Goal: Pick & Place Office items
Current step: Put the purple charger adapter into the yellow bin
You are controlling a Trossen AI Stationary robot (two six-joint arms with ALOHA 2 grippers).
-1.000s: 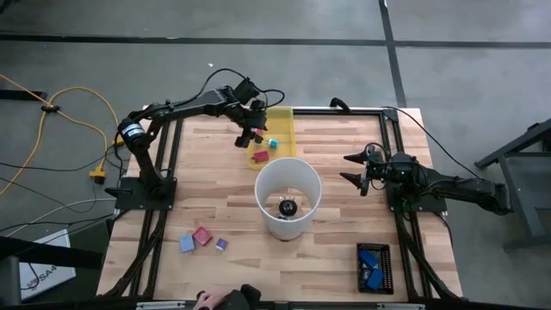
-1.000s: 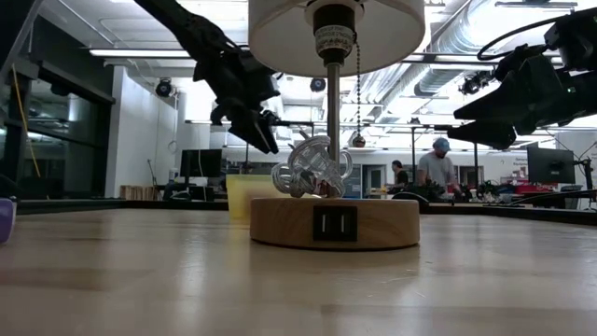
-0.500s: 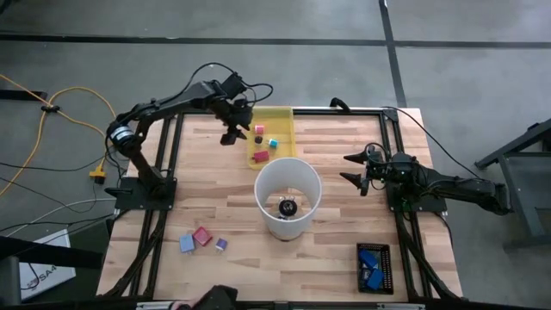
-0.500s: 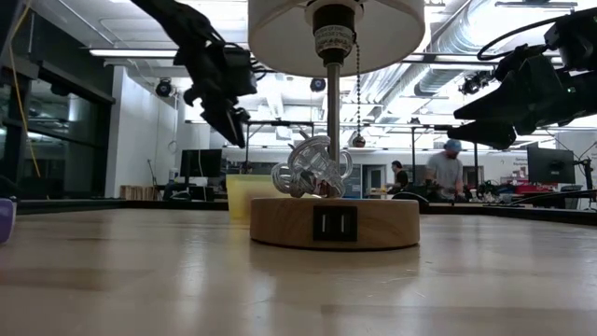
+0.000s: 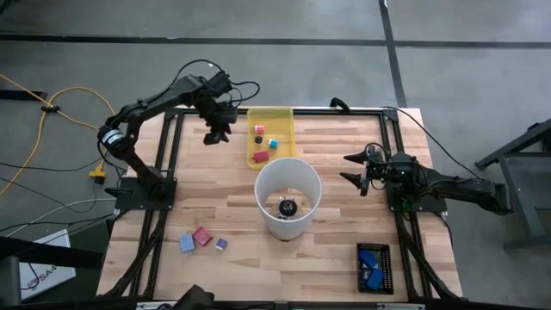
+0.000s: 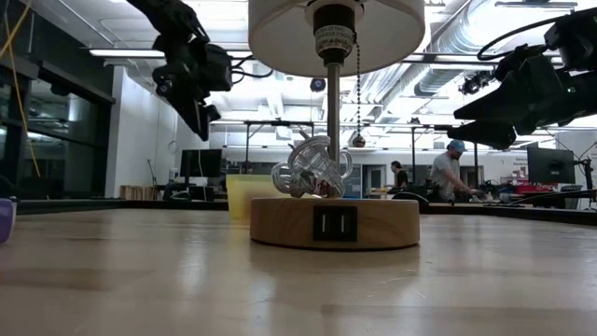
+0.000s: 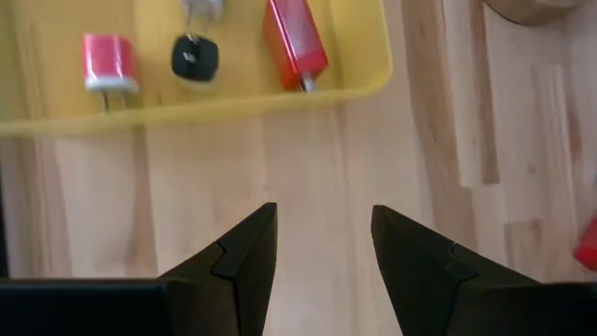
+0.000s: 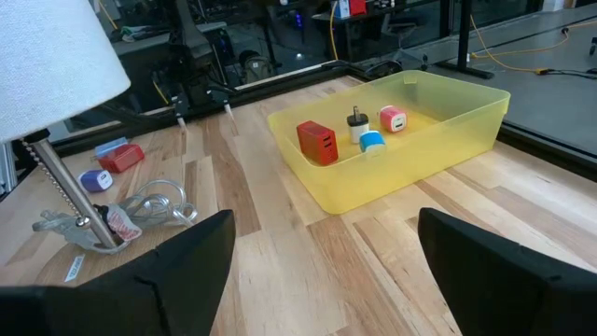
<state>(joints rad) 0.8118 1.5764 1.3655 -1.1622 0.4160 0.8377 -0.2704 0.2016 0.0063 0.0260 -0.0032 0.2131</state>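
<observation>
On the wooden desk (image 5: 344, 164), the left gripper (image 5: 213, 135) hung with jaws apart and empty just left of the yellow tray (image 5: 284, 116) holding four office items (image 5: 261, 157), while the right gripper (image 5: 351, 169), jaws apart, waited at right.

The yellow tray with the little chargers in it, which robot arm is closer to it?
The left. Its gripper hovers just beside the yellow tray, jaws open and empty. The right gripper waits farther off, past the white lamp.

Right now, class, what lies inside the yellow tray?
Inside the yellow tray: a red block, pink piece, black piece and cyan piece. Nothing is covered.
</observation>
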